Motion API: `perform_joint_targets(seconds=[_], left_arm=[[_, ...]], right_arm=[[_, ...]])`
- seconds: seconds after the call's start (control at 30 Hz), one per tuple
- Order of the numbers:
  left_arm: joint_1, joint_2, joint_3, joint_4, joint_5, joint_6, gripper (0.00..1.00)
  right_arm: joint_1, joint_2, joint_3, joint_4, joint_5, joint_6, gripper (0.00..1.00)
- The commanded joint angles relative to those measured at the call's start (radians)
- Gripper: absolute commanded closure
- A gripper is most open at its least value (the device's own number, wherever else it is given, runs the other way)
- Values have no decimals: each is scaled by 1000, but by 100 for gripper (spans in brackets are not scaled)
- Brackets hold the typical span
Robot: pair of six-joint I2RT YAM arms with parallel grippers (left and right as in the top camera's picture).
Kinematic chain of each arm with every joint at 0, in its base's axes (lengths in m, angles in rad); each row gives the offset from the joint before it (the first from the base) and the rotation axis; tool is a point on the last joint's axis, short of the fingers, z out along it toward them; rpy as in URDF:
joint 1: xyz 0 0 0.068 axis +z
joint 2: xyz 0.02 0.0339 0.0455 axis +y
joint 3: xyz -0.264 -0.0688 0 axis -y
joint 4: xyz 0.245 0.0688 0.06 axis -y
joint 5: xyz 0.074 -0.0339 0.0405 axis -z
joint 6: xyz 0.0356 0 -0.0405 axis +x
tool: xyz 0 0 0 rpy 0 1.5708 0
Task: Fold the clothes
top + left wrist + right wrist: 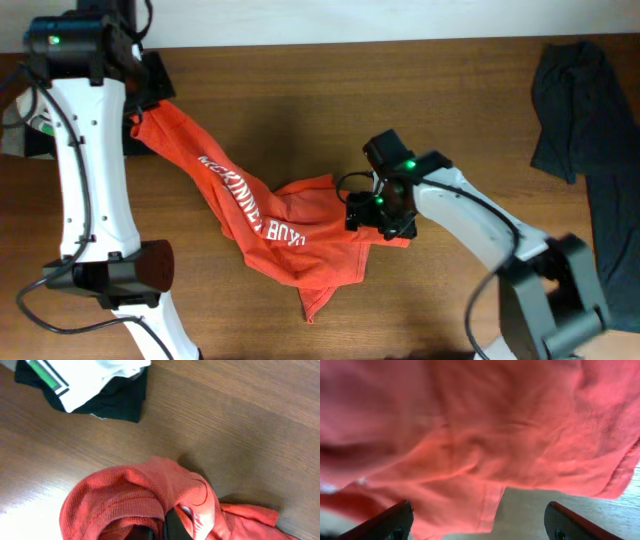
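From above, the red-orange T-shirt (270,215) lies crumpled across the middle of the brown wooden desk (300,90). One end is drawn into a tight rope toward the upper left, and its white block lettering runs along that twist. The left tool (148,95) is closed on that raised end. The right tool (378,220) sits at the shirt's right edge, low over the cloth. A loose corner of the shirt points toward the near edge of the desk. Only this view shows a dark garment (590,130), limp and creased, lying well apart at the far right.

The left wrist camera shows the shirt's ribbed, stitched fabric (135,500) bunched in a soft hump over a black finger (173,522), pinched there, with the desk's fine wood grain beyond. This view also takes in a white shirt (95,375) with a green stripe, lying on top of a black cloth (122,405) in the far corner.

The right wrist camera is nearly filled with the shirt's matte knit (480,435), rumpled in shallow folds, with a hem edge crossing low in the frame. The right tool (477,520) stands open: its two dark fingertips (390,522) are wide apart at the bottom corners and clasp nothing. A patch of pale desk shows between them.
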Motion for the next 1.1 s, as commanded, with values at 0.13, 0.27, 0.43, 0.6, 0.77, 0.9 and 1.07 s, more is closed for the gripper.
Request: perform_joint_targets(seconds=[0.13, 0.27, 0.43, 0.6, 0.77, 0.9, 1.07], left_arm=[[5, 7, -90, 6, -16, -14, 99], [5, 7, -146, 29, -16, -14, 99], [5, 7, -173, 40, -15, -14, 99], [5, 7, -174, 40, -15, -14, 99], [5, 7, -174, 41, -15, -14, 99], [5, 7, -174, 44, -15, -14, 99], [5, 7, -175, 51, -15, -14, 99]], right_arm=[[-29, 84, -7, 20, 52, 82, 14], [-31, 85, -7, 25, 54, 82, 12], [-31, 86, -14, 17, 77, 82, 3], [-31, 90, -15, 11, 113, 81, 3], [-31, 137, -19, 16, 128, 81, 3], [-31, 155, -19, 52, 129, 81, 32], [-31, 155, -19, 94, 132, 81, 96]])
